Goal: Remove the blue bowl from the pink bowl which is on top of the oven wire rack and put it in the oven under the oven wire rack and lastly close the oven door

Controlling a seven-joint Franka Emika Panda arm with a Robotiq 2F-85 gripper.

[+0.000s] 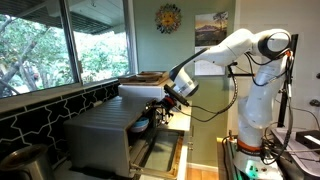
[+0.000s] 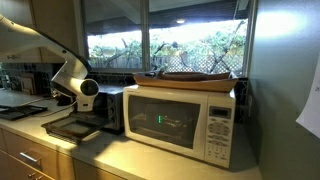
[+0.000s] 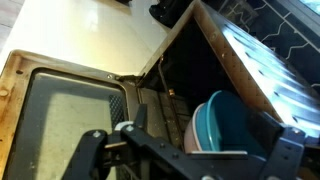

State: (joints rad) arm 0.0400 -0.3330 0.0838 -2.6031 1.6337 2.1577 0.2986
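Observation:
The silver oven point(image 1: 100, 135) stands on the counter with its oven door point(image 1: 160, 155) folded down open. In the wrist view the blue bowl point(image 3: 228, 126) sits nested in the pink bowl point(image 3: 190, 131) inside the dark oven cavity point(image 3: 175, 75). The pink bowl's rim and outer side show. My gripper point(image 3: 190, 160) is open at the oven mouth, with its fingers spread to either side just in front of the bowls. I cannot tell whether they touch the bowls. The blue bowl also shows in an exterior view point(image 1: 143, 123) below the gripper point(image 1: 163, 105).
The open door's glass panel point(image 3: 60, 110) lies flat in front of the oven. A white microwave point(image 2: 180, 120) with a wooden tray point(image 2: 190, 78) on top stands beside the oven point(image 2: 115, 105). Windows and a dark tiled backsplash point(image 1: 40, 110) run behind the counter.

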